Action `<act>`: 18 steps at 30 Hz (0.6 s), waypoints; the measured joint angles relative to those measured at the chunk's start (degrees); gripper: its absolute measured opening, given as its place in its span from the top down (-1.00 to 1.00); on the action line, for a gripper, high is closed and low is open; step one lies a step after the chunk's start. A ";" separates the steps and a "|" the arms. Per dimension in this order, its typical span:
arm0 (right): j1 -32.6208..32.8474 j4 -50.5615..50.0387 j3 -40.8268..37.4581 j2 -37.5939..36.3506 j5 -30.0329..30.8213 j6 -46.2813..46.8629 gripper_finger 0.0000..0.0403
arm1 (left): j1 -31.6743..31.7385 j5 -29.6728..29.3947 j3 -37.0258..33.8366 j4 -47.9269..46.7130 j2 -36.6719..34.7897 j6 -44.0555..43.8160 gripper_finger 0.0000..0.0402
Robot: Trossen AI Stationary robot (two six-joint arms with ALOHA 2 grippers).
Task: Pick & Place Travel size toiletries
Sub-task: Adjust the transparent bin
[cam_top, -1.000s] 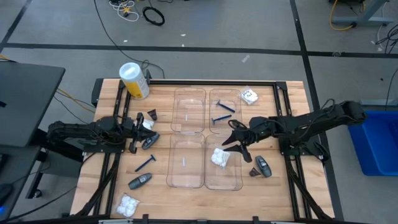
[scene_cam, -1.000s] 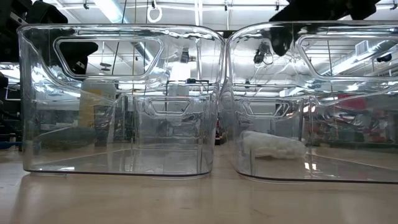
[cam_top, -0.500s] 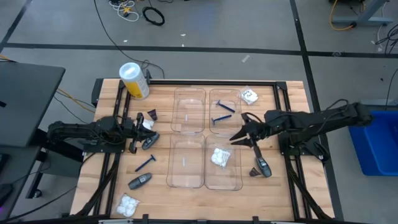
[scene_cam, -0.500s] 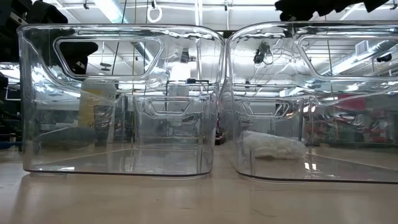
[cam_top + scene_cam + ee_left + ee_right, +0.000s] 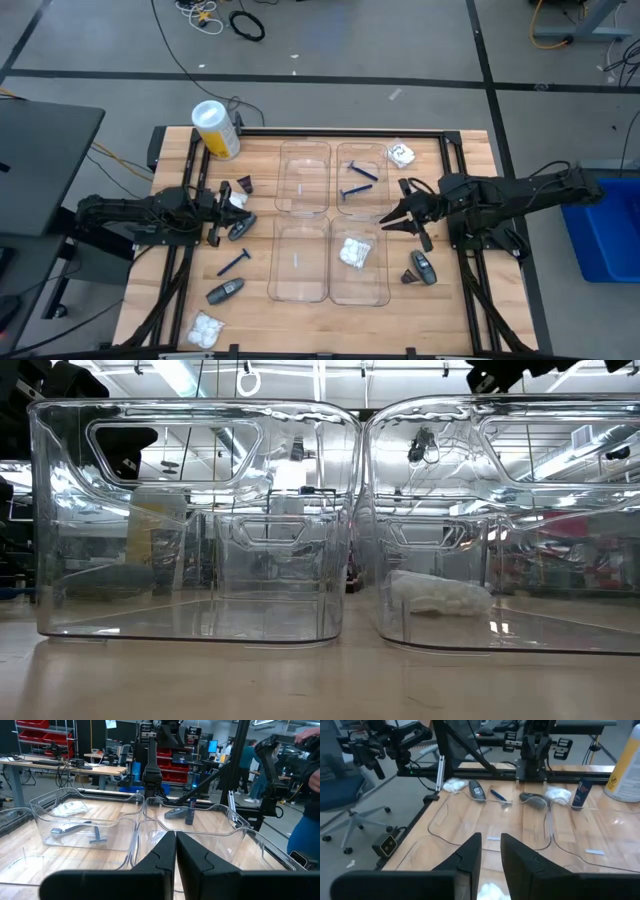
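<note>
A white packet [image 5: 352, 252] lies on the floor of the near right clear tray [image 5: 376, 290]; the low view shows the packet [image 5: 440, 595] too. Two blue razors [image 5: 357, 183] lie in the far right tray [image 5: 340, 150]. My right gripper [image 5: 398, 213] hangs open and bare above the table, just right of the trays, its fingers [image 5: 470, 851] apart. A grey tube [image 5: 422, 266] and a dark cone [image 5: 408, 277] lie below it on the table. My left gripper [image 5: 175, 842] waits shut at the table's left, beside a packet [image 5: 236, 198] and a tube [image 5: 241, 228].
Two more clear trays [image 5: 304, 178] [image 5: 300, 262] stand left of the others. A yellow-and-white cylinder [image 5: 217, 128] lies at the far left corner. On the left lie a cone [image 5: 244, 185], a razor [image 5: 234, 262], a tube [image 5: 225, 291] and a packet [image 5: 207, 328]; another packet [image 5: 401, 153] lies far right.
My right gripper has drawn back from over the near right tray toward the table's right edge and risen. The white packet has stayed where it lay in that tray.
</note>
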 joint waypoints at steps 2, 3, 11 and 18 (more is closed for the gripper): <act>0.00 -1.43 0.00 -1.63 -0.02 -0.78 0.62 | 0.00 0.02 -0.01 0.01 0.01 -0.02 0.89; 0.00 -2.24 0.00 -2.42 -0.02 -1.55 0.63 | 0.00 0.00 0.00 0.01 0.00 -0.01 0.89; 0.04 -6.21 0.00 -6.40 -0.07 -2.98 0.63 | 0.02 0.00 -0.02 0.00 0.01 0.00 0.89; 0.11 -7.07 0.00 -6.60 -1.07 0.15 0.63 | 0.02 0.02 -0.01 0.00 -0.02 0.00 0.89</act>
